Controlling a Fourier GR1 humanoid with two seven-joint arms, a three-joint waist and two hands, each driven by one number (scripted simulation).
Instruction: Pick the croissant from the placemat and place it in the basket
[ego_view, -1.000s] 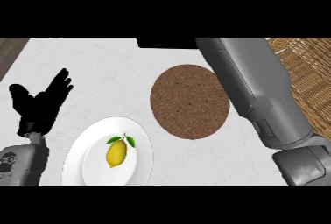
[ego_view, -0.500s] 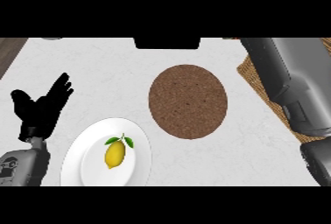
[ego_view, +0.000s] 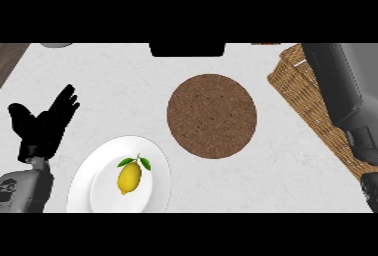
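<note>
The round brown placemat (ego_view: 212, 115) lies bare in the middle of the white counter; no croissant shows anywhere. The wicker basket (ego_view: 310, 107) stands at the right edge, and my right forearm (ego_view: 347, 95) reaches up across it, hiding most of its inside. My right hand is out of sight above the view's top. At the left, my left hand (ego_view: 44, 125) rests open with its fingers up.
A white plate (ego_view: 96, 187) with a yellow lemon (ego_view: 130, 176) sits at the lower left, just right of my left forearm. A dark object (ego_view: 187, 49) stands at the counter's far edge, top centre.
My right forearm has swung to the right, off the placemat's side and over the basket. The view has shifted a little. The left hand has stayed where it was.
</note>
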